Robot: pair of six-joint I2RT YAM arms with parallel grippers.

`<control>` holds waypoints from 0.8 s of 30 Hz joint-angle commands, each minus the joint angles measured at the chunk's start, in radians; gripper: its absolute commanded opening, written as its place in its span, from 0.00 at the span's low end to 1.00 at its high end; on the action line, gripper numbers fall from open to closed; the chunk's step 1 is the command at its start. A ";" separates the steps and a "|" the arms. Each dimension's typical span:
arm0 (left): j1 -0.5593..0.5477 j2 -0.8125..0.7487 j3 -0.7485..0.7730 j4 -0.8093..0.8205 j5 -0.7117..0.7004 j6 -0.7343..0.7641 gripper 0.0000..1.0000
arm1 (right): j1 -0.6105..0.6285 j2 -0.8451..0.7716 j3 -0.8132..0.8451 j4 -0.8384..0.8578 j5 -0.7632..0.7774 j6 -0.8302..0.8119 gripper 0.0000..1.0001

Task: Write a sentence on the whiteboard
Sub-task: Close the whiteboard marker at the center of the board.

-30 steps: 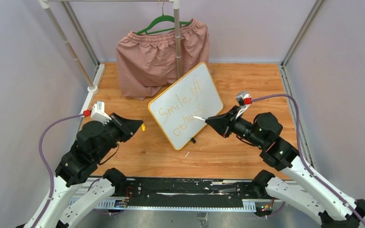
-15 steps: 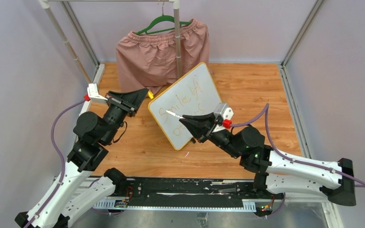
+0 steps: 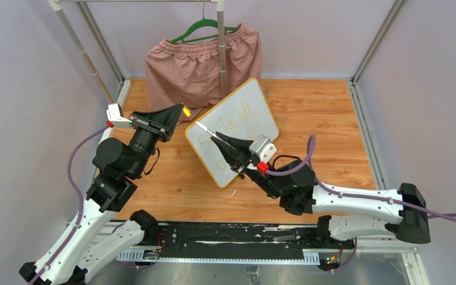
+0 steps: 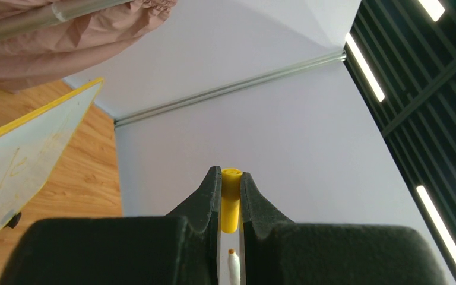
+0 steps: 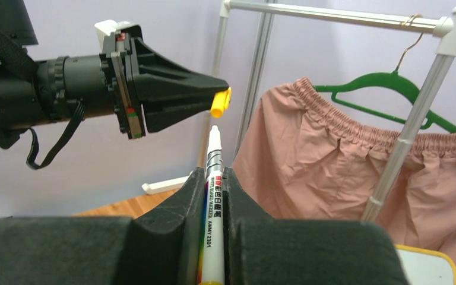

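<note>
The whiteboard [image 3: 255,110] with a yellow-orange frame stands tilted at the table's middle; its edge shows in the left wrist view [image 4: 29,142]. The orange sentence [image 3: 233,123] is partly hidden behind my right gripper. My right gripper [image 3: 217,138] is shut on a white marker [image 3: 205,130], uncapped, tip pointing left and up; the marker shows in the right wrist view [image 5: 214,196]. My left gripper [image 3: 180,112] is shut on the yellow marker cap [image 3: 186,111], held in the air left of the board. In the right wrist view the cap [image 5: 219,102] sits just above the marker tip.
Pink shorts [image 3: 199,68] hang on a green hanger [image 3: 205,28] from a metal rack behind the board, with a rack pole [image 3: 221,50] in front. The rack's white foot [image 3: 119,98] lies at the left. Purple walls enclose the wooden table [image 3: 326,124].
My right gripper swung left off the board's writing and brought the marker tip up toward the cap. My left gripper rose from low on the left to beside the board's left corner.
</note>
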 commanded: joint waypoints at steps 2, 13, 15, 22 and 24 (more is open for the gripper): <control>-0.006 -0.004 0.026 0.034 -0.014 -0.018 0.00 | 0.014 0.015 0.056 0.109 0.027 -0.052 0.00; -0.006 -0.010 0.028 0.037 0.010 -0.023 0.00 | 0.014 0.045 0.085 0.085 0.025 -0.029 0.00; -0.005 -0.010 0.027 0.036 0.011 -0.021 0.00 | 0.014 0.048 0.084 0.085 0.023 -0.023 0.00; -0.006 -0.012 0.024 0.036 0.016 -0.026 0.00 | 0.014 0.054 0.093 0.074 0.024 -0.017 0.00; -0.005 -0.013 0.024 0.036 0.014 -0.026 0.00 | 0.014 0.055 0.093 0.073 0.024 -0.016 0.00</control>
